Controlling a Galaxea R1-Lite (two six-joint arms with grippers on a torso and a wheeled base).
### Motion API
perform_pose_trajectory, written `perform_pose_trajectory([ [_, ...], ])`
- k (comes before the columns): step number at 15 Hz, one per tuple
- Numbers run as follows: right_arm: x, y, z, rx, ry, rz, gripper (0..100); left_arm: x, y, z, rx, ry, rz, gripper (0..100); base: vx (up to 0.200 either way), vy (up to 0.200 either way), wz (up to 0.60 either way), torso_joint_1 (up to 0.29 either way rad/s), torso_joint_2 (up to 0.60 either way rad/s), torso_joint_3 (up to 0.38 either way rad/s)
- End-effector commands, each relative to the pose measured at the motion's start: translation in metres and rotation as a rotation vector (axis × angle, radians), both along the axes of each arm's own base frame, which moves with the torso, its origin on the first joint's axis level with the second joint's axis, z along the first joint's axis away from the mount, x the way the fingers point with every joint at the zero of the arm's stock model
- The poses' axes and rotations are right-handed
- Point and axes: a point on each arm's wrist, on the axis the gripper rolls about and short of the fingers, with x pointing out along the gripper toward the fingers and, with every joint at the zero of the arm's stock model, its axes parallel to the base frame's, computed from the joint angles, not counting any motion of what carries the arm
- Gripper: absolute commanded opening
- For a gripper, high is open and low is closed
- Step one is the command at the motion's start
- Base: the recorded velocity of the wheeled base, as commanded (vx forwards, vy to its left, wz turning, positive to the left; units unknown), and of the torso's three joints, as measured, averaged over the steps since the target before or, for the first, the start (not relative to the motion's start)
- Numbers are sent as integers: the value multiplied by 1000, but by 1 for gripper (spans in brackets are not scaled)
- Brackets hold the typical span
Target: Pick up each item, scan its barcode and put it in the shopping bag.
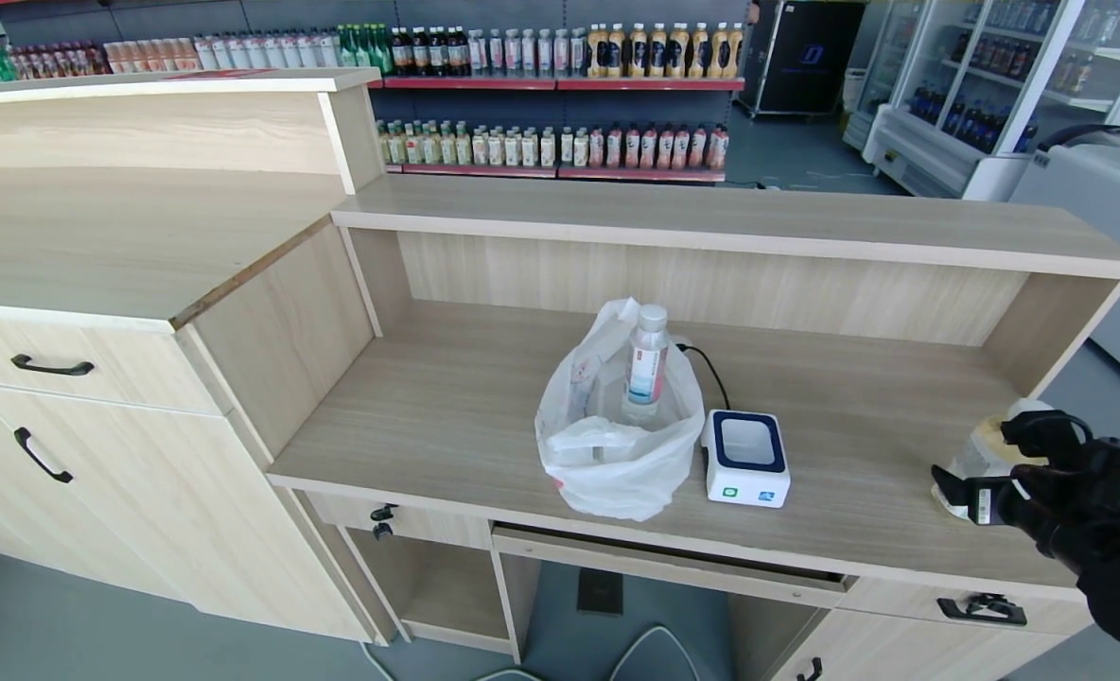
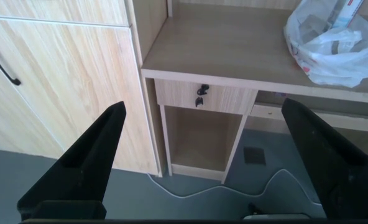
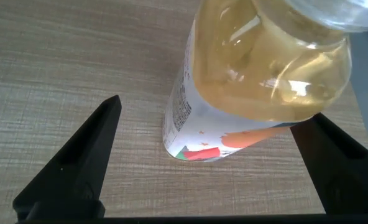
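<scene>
Picking up the next item is the step in hand. The right gripper [image 3: 216, 112] sits at the right end of the desk [image 1: 446, 407], its 2 fingers spread, 1 on each side of the yellow-drink bottle [image 1: 974, 456], which stands on the desk; no contact is evident. The left gripper [image 2: 204, 104] hangs spread and empty, low at the near left. The shopping bag [image 1: 617, 454] stands mid-desk with 1 clear bottle [image 1: 648, 364] upright inside, and the scanner [image 1: 747, 457] is just right of it. Judged next move: clamp the bottle, lift it, carry it left and turn its barcode to the scanner window.
</scene>
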Motion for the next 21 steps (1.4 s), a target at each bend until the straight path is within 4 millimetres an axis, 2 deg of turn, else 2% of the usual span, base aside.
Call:
perform_pose_trajectory([
  [1,6,-1,-5,2,2,3,100,0,0,0,0,0,0,100,0,0,0,0,0,0],
  [12,35,-5,-11,-16,-54,19,100,0,0,0,0,1,0,100,0,0,0,0,0,0],
  [13,36,-5,-12,-16,-50,20,0,0,0,0,0,0,0,100,0,0,0,0,0,0],
  [16,37,-6,-11,-32,-58,21,0,0,0,0,0,0,0,100,0,0,0,0,0,0],
  [21,52,-11,1,-81,-123,28,0,0,0,0,0,1,0,100,0,0,0,0,0,0],
])
